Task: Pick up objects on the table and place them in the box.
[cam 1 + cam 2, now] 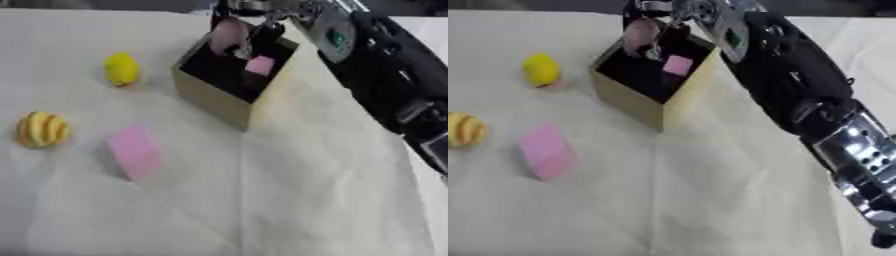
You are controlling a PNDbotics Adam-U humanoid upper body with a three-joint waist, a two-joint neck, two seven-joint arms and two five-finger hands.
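At the table's (262, 200) nine o'clock lies a striped yellow-orange object (41, 129), a pink block (134, 151) just beside it toward the middle, and a yellow lemon-shaped object (122, 69) at ten o'clock. At twelve o'clock stands the open box (214, 97), a small pink piece (260, 65) inside. The right hand (254, 37), reaching in from three o'clock, hangs over the box's far rim with its fingers curled round a pinkish object (229, 35).

right hand (651, 31) over box (627, 100), fingers round pinkish object (638, 36); pink block (546, 151) on table (710, 200)
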